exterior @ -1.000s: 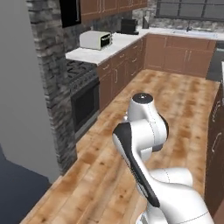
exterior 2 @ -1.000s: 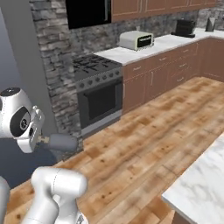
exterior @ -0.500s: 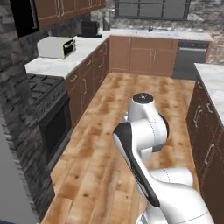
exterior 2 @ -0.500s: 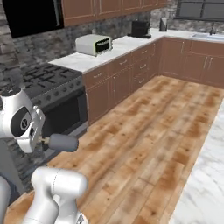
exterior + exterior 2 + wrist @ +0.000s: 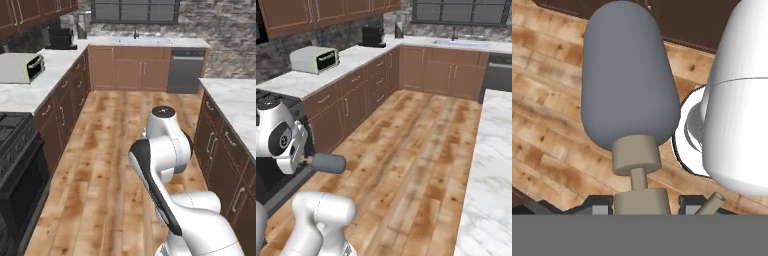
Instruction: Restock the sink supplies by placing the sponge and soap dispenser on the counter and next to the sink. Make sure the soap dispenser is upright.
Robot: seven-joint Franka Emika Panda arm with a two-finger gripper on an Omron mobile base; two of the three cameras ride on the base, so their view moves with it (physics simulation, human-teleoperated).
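My gripper [image 5: 643,202] is shut on the light pump top of the soap dispenser [image 5: 629,80], whose dark grey rounded body points away from the hand. From the right base view the soap dispenser [image 5: 327,162] lies level in the air above the wooden floor, sticking out of the gripper [image 5: 307,160] at the lower left. The sink [image 5: 458,43] with its black faucet [image 5: 453,35] is far off in the counter [image 5: 421,41] under the window. In the left base view the sink [image 5: 135,40] sits in the same counter [image 5: 160,42] at the back. The sponge is out of view.
A toaster oven [image 5: 313,59] and a black coffee machine [image 5: 372,36] stand on the left-hand worktop. The black stove [image 5: 15,155] is near on the left. A marble island top [image 5: 491,165] runs along the right. The wooden floor [image 5: 120,130] between them lies open toward the sink.
The whole picture has swung: the base has turned, so the stove slid to the left and the far sink counter came into view. The soap dispenser stays in the gripper.
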